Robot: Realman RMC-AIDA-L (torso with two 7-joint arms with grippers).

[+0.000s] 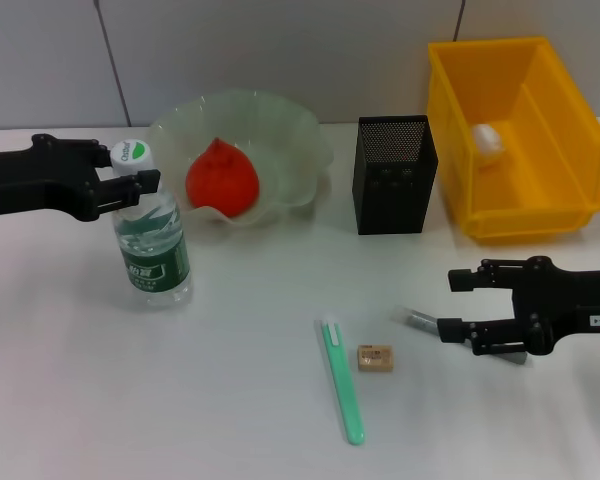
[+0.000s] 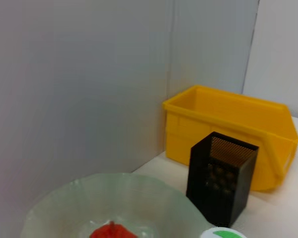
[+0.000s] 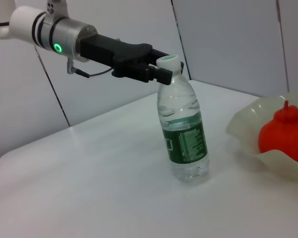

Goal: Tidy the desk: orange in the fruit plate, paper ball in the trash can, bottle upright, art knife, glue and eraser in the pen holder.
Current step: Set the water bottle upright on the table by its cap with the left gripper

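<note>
The bottle (image 1: 152, 240) is standing upright at the counter's (image 1: 230, 400) left, cap up, long axis vertical. The left gripper (image 1: 140, 182) is clamping its neck. The right gripper (image 1: 458, 303) is hovering open at near right, beside the glue (image 1: 417, 319), eraser (image 1: 375, 358) and knife (image 1: 343, 380), which is lying near-to-far.

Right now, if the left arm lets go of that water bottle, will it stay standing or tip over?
The water bottle stands upright on the table, so it probably stays put. It looks about half full, so likely heavy and steady. It is tall and narrow, though; the left gripper at its cap could topple it with a sideways nudge.
</note>
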